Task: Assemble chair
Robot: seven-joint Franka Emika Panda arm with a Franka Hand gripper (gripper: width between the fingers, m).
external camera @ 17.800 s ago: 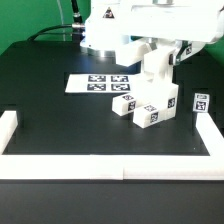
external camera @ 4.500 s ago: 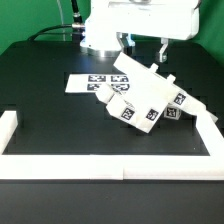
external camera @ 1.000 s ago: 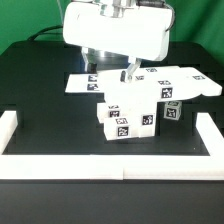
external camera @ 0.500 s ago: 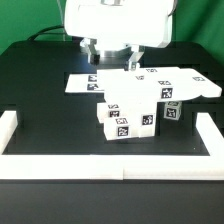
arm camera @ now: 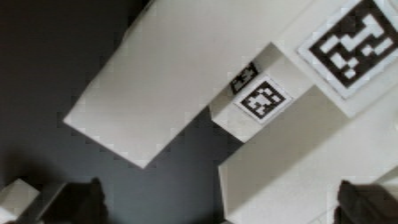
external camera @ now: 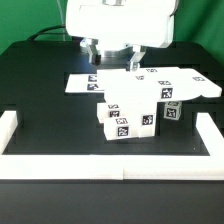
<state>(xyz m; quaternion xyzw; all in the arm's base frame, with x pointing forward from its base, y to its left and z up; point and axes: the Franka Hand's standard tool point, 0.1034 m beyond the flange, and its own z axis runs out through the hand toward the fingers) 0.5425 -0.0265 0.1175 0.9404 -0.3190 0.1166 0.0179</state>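
The gripper [external camera: 112, 58] hangs just above the chair [external camera: 136, 101], its jaws spread wide and holding nothing. The chair, its tagged white pieces grouped together, stands on the black table [external camera: 40, 95] just in front of the marker board [external camera: 80, 84]

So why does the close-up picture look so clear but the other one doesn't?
Wrist view: the camera is very close to the chair, so its tags and edges look big and clear. Exterior view: farther back, so the tags look smaller and less clear, and the white arm is bright and washed out.
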